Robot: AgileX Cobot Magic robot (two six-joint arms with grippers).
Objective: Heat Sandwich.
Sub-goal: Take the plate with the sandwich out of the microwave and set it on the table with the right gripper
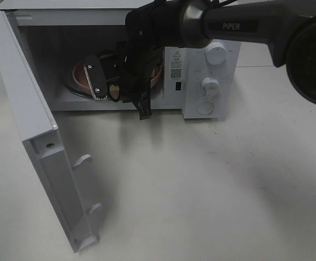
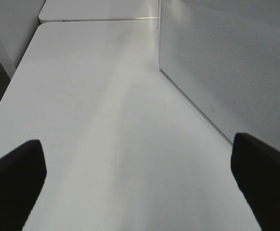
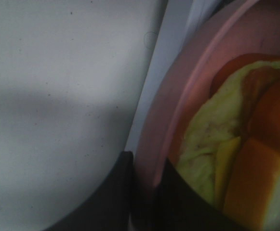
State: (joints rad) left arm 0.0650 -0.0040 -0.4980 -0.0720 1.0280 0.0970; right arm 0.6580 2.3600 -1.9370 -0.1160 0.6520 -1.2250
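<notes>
Right arm reaching into the open microwave (image 1: pixel 209 81), its door (image 1: pixel 35 136) swung wide on the left, and the right gripper (image 1: pixel 126 89) sits just at the mouth of the cavity with its fingers (image 3: pixel 118 192) pinched close on the rim of the pink plate (image 3: pixel 178 96). The wrist view shows that rim running straight between the two dark fingers, so this reads as a grip on the plate edge. The sandwich (image 3: pixel 226 159) rides on that plate, pale yellow bread with orange and red filling showing, right beside the fingers. From above, the plate looks to be inside the cavity, though the gripper hides whether it rests flat on the floor of the oven. Over on the other side, the left gripper (image 2: pixel 140 192) hangs spread wide above the bare counter (image 2: pixel 91 106), holding nothing, alongside the microwave's perforated side wall. My read: the loading step is in hand. Next calls for the plate to be settled fully inside, the fingers let go and drawn back clear of the opening, then the door swung shut, and the knobs (image 1: pixel 216 53) are there for starting the heat.
</notes>
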